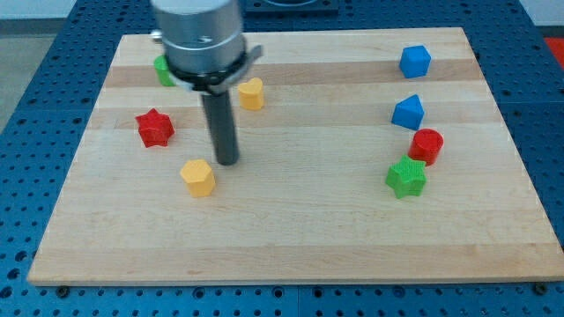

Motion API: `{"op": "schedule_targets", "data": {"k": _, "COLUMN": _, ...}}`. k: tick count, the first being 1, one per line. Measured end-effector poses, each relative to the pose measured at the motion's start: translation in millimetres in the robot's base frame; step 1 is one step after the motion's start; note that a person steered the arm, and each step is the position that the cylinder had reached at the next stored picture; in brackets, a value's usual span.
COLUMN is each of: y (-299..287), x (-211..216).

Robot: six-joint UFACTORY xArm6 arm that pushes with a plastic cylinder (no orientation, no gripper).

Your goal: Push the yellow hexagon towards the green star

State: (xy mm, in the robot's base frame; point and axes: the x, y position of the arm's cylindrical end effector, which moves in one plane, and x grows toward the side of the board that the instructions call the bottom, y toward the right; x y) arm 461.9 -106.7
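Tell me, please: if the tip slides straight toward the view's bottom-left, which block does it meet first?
Most likely the yellow hexagon. My tip stands just to its upper right, apparently with a small gap. No other block lies between them. Depth is hard to judge from this one view, so contact may come almost at once.

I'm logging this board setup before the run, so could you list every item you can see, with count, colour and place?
Yellow hexagon: one, yellow, lower left of centre.
Yellow block: one, yellow, shape unclear, upper middle-left.
Red star: one, red, view's left.
Green block: one, green, upper left, partly hidden by the arm.
Blue cube: one, blue, upper right.
Blue block: one, blue, right, below the cube.
Red cylinder: one, red, right.
Green star: one, green, just below the cylinder.
Wooden board: one, light wood.
My tip: dark rod end, just upper-right of the yellow hexagon.
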Motion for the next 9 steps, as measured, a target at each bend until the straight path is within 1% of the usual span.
{"op": "schedule_targets", "data": {"k": 2, "y": -77.7, "x": 9.6}}
{"op": "schedule_targets", "data": {"k": 3, "y": -88.6, "x": 55.2}}
{"op": "schedule_targets", "data": {"k": 4, "y": -88.4, "x": 64.1}}
{"op": "schedule_targets", "data": {"k": 5, "y": -58.3, "x": 50.3}}
{"op": "schedule_targets", "data": {"k": 6, "y": -13.4, "x": 41.9}}
{"op": "schedule_targets", "data": {"k": 8, "y": 92.7, "x": 40.0}}
{"op": "schedule_targets", "data": {"k": 9, "y": 113.8, "x": 43.4}}
